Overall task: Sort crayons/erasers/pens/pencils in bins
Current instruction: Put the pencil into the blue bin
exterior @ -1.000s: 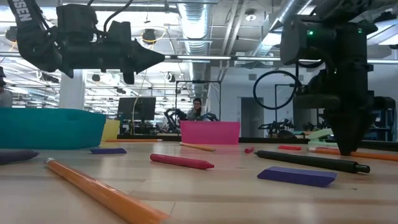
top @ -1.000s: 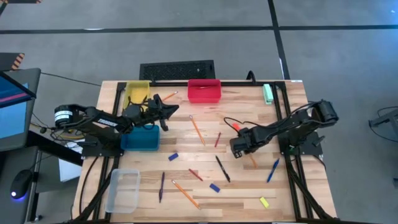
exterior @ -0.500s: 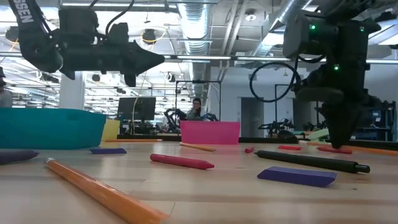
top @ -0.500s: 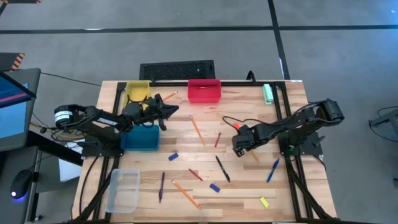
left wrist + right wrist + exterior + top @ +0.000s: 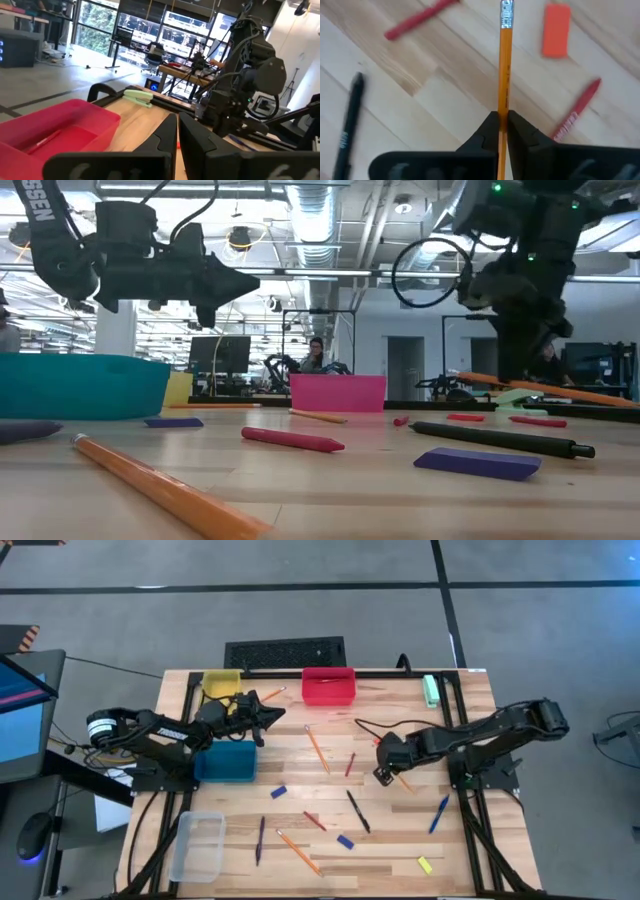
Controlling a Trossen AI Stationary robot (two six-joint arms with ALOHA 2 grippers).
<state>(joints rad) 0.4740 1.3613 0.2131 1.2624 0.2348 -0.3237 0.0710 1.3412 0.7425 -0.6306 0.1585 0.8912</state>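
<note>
My right gripper (image 5: 384,775) is shut on a long orange pencil (image 5: 560,390), held above the middle-right of the table. My left gripper (image 5: 274,712) is shut and empty, and hovers between the yellow bin (image 5: 222,685) and the red bin (image 5: 328,686), over the far edge of the teal bin (image 5: 226,760). The clear bin (image 5: 199,845) stands at the near left. Three more pencils (image 5: 317,748) (image 5: 298,851), crayons (image 5: 349,764) (image 5: 314,821), pens (image 5: 357,811) (image 5: 438,814) (image 5: 260,840) and erasers (image 5: 278,792) (image 5: 345,841) (image 5: 425,865) lie flat on the table. My right gripper pinches the pencil's shaft (image 5: 502,107) between its two fingers, well back from the eraser end (image 5: 506,12). The fingers come from above, point down and lie across the pencil. The pencil is lifted clear of the table and is nearly level, slightly tilted.
A green stapler (image 5: 431,690) lies at the far right. Under the right gripper lie an orange-red eraser (image 5: 555,30), two red crayons (image 5: 420,17) (image 5: 576,117) and a black pen (image 5: 347,125). A black rail frames the table's edges.
My right gripper has gone up from the table top and a little toward the far edge. The orange pencil has come up with it, and is now lifted clear of the table and nearly level.
</note>
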